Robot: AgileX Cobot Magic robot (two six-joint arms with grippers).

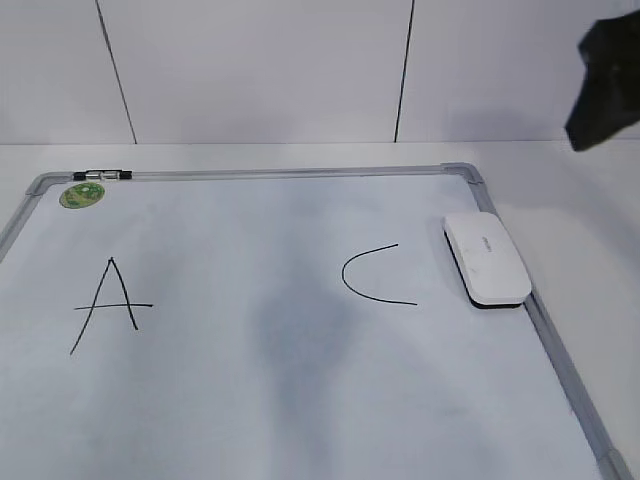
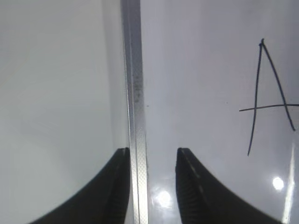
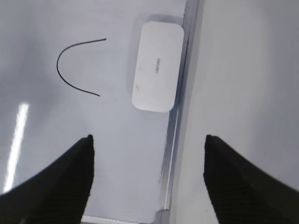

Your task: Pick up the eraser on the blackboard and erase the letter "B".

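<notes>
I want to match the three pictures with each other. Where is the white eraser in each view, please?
Exterior view: the eraser lies at the right edge of the blackboard, right of the letter C.
Left wrist view: not in it; only the letter A and the left frame show.
Right wrist view: the eraser lies at upper centre, against the frame.
Shared landmark: the letter C, in the exterior and right wrist views.
</notes>
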